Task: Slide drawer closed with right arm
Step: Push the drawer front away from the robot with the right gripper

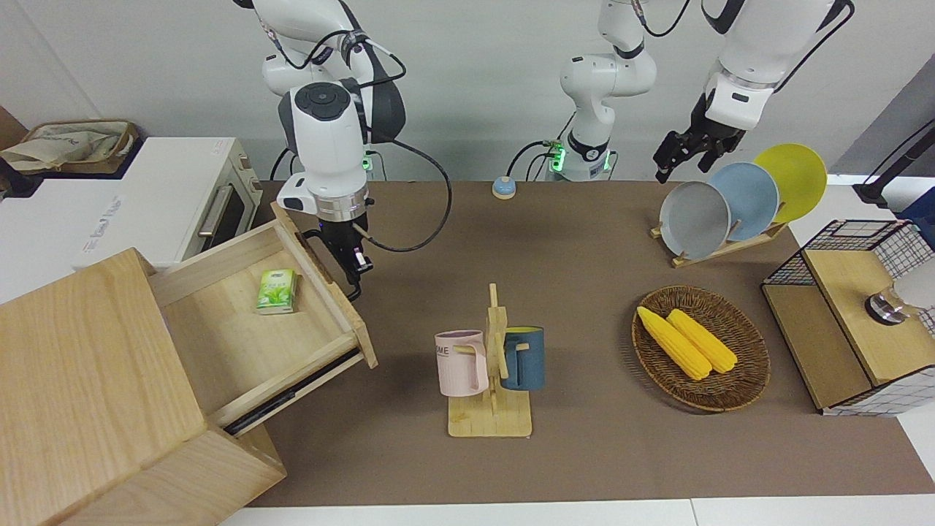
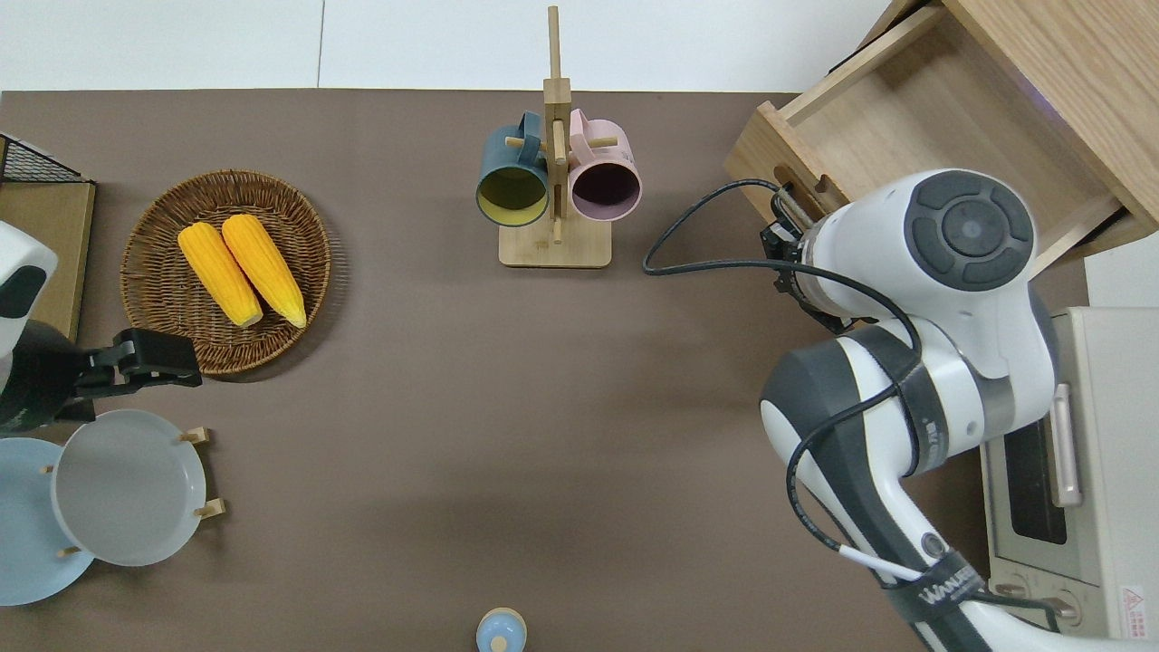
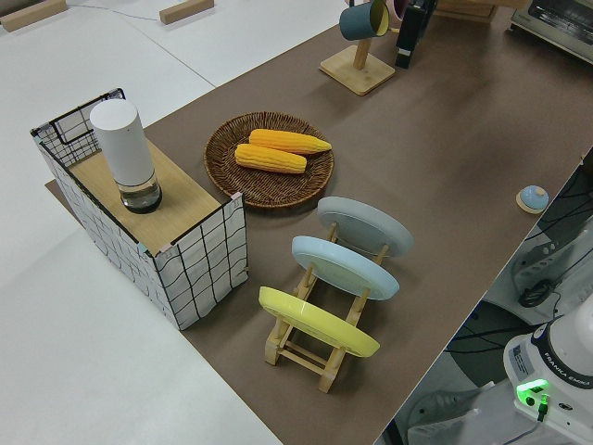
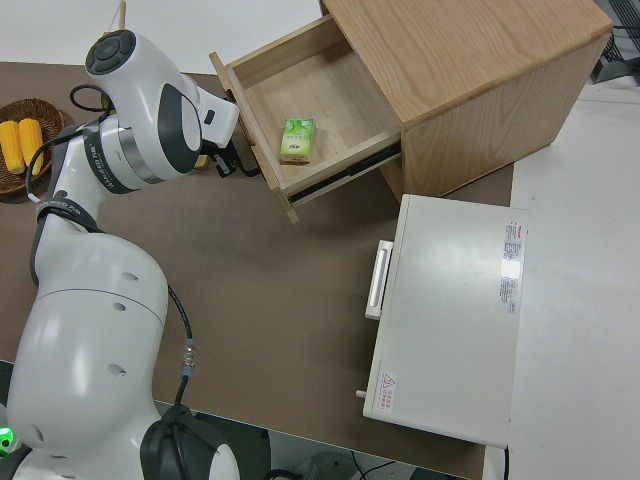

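Note:
The pale-wood drawer (image 1: pixel 241 329) stands partly open out of the large light-wood cabinet (image 1: pixel 80 380). It also shows in the overhead view (image 2: pixel 914 109) and the right side view (image 4: pixel 320 90). A green packet (image 1: pixel 277 291) lies in it. My right gripper (image 1: pixel 350 264) is shut and presses against the black bar handle (image 1: pixel 330 264) on the drawer's front, low over the table. It also shows in the overhead view (image 2: pixel 780 237) and the right side view (image 4: pixel 222 160). My left arm is parked, and its gripper (image 1: pixel 668 164) holds nothing.
A white toaster oven (image 1: pixel 182 197) stands beside the cabinet, nearer to the robots. A mug rack (image 1: pixel 491 365) with a pink and a blue mug stands mid-table. Toward the left arm's end are a wicker basket (image 1: pixel 752 380) with two corn cobs, a plate rack (image 1: pixel 730 201) and a wire-mesh cabinet (image 1: pixel 847 314).

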`<state>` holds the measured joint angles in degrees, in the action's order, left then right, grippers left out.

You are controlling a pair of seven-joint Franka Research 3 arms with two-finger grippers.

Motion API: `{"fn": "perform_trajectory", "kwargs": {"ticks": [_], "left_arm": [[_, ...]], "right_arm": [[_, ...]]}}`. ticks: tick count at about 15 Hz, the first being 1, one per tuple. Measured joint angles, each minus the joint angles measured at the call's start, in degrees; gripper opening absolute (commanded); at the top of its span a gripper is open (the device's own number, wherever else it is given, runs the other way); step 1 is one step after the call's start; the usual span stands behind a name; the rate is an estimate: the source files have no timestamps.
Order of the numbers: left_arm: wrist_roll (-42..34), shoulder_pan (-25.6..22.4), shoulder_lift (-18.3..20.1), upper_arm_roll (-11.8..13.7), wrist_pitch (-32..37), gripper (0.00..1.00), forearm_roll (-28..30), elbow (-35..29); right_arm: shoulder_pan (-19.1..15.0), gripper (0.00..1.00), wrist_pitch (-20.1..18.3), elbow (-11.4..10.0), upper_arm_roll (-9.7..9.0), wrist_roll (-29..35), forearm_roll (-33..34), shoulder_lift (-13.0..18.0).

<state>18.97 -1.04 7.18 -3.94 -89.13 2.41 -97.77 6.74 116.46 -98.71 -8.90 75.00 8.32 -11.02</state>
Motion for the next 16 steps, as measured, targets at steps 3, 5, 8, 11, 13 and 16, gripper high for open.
{"fn": "perform_trajectory", "kwargs": {"ticks": [3, 5, 8, 11, 13, 16], "left_arm": [[0.0, 0.0, 0.0, 0.0, 0.0, 0.99, 0.0, 0.0], [0.0, 0.0, 0.0, 0.0, 0.0, 0.99, 0.0, 0.0], [0.0, 0.0, 0.0, 0.0, 0.0, 0.99, 0.0, 0.0], [0.0, 0.0, 0.0, 0.0, 0.0, 0.99, 0.0, 0.0], [0.0, 0.0, 0.0, 0.0, 0.0, 0.99, 0.0, 0.0], [0.0, 0.0, 0.0, 0.0, 0.0, 0.99, 0.0, 0.0]], "right_arm": [[-1.6, 0.000, 0.1, 2.1, 0.81, -2.7, 0.1, -1.2], [-2.2, 0.000, 0.4, 3.1, 1.91, -4.8, 0.2, -1.9], [-3.2, 0.000, 1.8, 4.0, 3.47, -7.2, 0.2, -2.7], [-5.0, 0.000, 3.6, 4.4, 4.52, -9.6, 0.2, -3.3], [-5.5, 0.000, 5.7, 4.4, 6.07, -10.8, 0.2, -3.6], [-7.2, 0.000, 8.2, 4.4, 8.20, -14.1, 0.2, -4.2]]}}
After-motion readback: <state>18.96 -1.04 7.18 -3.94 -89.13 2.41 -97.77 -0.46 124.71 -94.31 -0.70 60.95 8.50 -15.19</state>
